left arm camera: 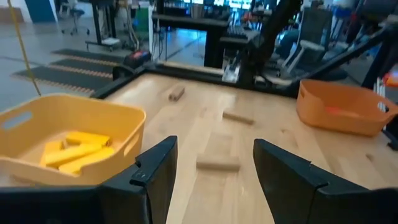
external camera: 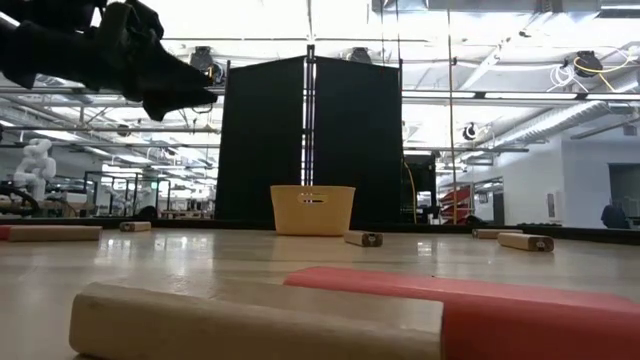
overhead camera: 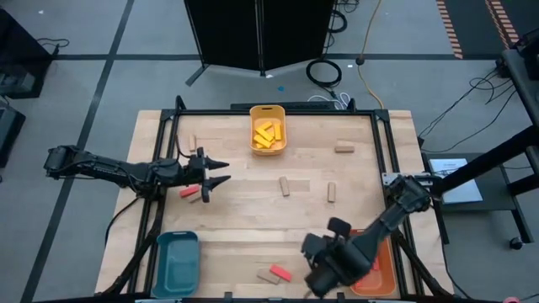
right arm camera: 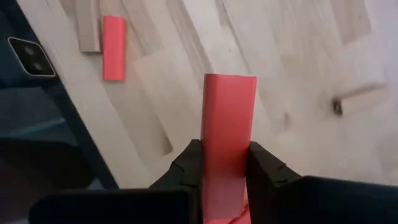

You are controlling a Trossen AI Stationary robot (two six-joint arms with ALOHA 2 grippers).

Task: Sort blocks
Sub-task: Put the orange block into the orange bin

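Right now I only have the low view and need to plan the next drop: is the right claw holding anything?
Observer: Yes, the right claw is shut on a red block.
Operator: Where is it?
Observer: Just beside the orange tray, on the side facing the table's middle.
Operator: And the left claw?
Observer: The left claw is open and empty, on the left side.

Lighting is even and bright overhead; ceiling lights blow out to white glare in the low view. The table carries only soft, short shadows. The near tan block and red block sit out of focus. The left wrist view shows general motion blur.
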